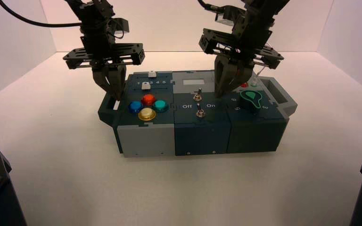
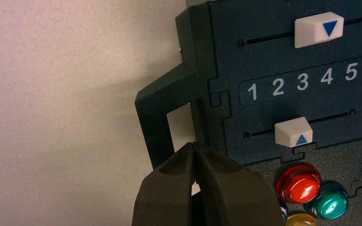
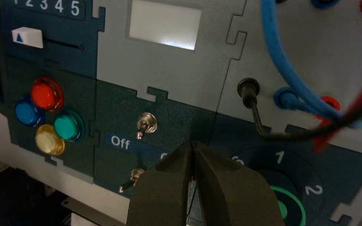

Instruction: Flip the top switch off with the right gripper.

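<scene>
The top switch (image 1: 197,96) is a small metal toggle in the dark middle panel of the box, between the "Off" and "On" lettering. In the high view its lever (image 3: 143,128) leans toward "On". A second toggle (image 3: 131,179) sits just below it but leans to the Off side. My right gripper (image 1: 221,92) is shut and empty. Its tips (image 3: 193,144) hang over the "On" lettering, just right of the top switch and apart from it. My left gripper (image 1: 109,88) is shut and hovers by the box's left handle (image 2: 156,117).
Four round buttons (image 1: 147,107) and two white sliders (image 2: 293,132) with numbers 1 to 5 fill the box's left part. A green knob (image 1: 253,98), sockets and blue, red and black wires (image 3: 283,70) fill the right part. A pale display (image 3: 165,23) lies behind the switches.
</scene>
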